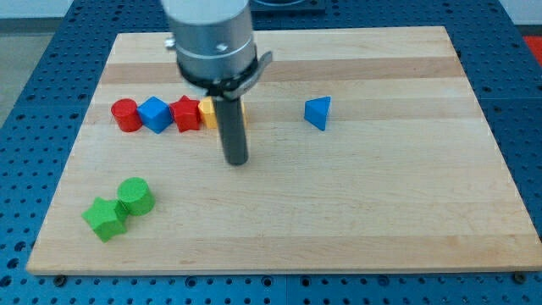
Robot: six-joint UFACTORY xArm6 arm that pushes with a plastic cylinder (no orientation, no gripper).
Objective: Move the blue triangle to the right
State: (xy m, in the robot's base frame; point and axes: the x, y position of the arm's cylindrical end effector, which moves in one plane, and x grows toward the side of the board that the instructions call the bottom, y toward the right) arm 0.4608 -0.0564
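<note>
The blue triangle (318,113) lies on the wooden board (339,212), right of centre in the upper half of the view. My tip (235,161) rests on the board to the left of and slightly below the triangle, with a clear gap between them. The rod rises from the tip to the grey arm body at the view's top.
A row of blocks sits at the upper left: a red cylinder (125,115), a blue cube (155,114), a red star (185,114) and a yellow block (207,111) partly hidden behind the rod. A green star (104,219) and green cylinder (135,196) touch at the lower left.
</note>
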